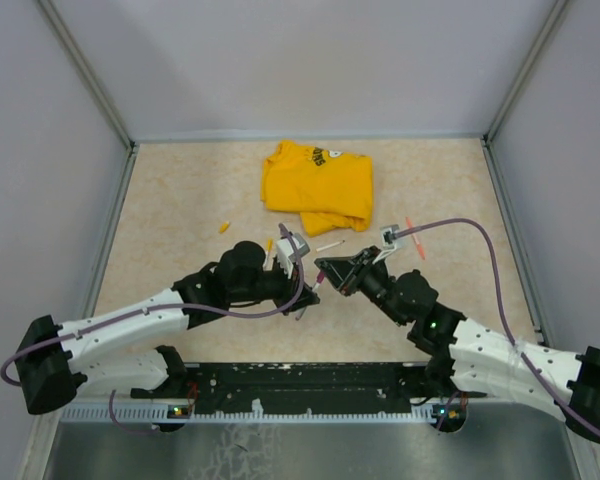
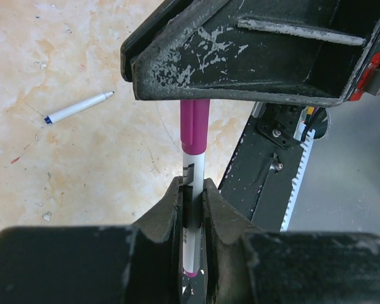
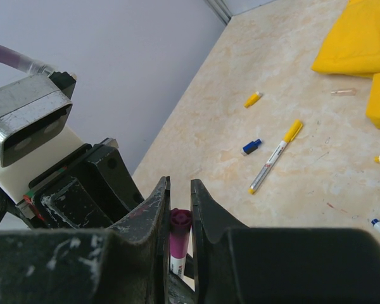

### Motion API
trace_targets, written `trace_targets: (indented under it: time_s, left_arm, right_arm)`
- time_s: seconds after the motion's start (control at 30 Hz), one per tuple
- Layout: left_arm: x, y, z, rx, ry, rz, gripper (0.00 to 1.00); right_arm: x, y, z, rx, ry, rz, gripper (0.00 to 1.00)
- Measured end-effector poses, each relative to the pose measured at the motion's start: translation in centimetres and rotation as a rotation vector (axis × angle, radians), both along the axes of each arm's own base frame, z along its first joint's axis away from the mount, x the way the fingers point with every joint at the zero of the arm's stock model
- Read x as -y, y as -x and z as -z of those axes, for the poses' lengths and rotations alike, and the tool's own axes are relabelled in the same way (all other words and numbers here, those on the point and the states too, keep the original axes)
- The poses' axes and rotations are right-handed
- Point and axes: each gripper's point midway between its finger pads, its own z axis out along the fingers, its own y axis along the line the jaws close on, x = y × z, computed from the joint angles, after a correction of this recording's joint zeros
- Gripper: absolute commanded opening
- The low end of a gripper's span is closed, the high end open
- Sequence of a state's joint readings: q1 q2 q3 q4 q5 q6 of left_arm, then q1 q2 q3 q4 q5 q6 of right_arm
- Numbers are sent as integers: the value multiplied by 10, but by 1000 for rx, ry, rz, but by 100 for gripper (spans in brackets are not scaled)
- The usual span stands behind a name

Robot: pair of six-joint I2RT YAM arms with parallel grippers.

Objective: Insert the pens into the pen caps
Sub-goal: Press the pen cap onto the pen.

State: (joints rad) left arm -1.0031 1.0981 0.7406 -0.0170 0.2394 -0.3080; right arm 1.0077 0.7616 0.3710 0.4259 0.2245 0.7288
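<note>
The left claw [image 2: 193, 193] is clamped on the white barrel of a pen [image 2: 194, 166], holding it clear of the desk [image 2: 82, 177] between the two arms; the far end of that pen wears a magenta cap [image 2: 194, 123], and the right claw [image 3: 179, 188] is pinched on that cap, so the two claws meet nearly tip to tip; whether the cap is pushed fully home on the barrel cannot be told. Other pieces lie flat on the desk, none touching: a white pen with a blue end [image 2: 76, 109] off to one side of the held pen; a pen with a yellow cap [image 3: 275, 158]; a loose blue cap [image 3: 251, 147] just beside it; a loose yellow cap [image 3: 253, 99] a little farther off. A folded yellow T-shirt [image 1: 318, 185] lies toward the far side of the desk, beyond both claws.
</note>
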Motion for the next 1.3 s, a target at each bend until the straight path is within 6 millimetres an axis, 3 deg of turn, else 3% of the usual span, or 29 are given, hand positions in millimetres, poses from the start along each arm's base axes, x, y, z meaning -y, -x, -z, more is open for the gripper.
trace_targets:
  time_s: [0.8,1.3]
  left_arm:
    - [0,2,21,-47,-63,0,0]
    - [-19,13,52,-130,-194,-3,0]
  right_arm:
    - [6,1,32,-72,-42,67,0]
    - [-18,12,60,-123,13,31,0]
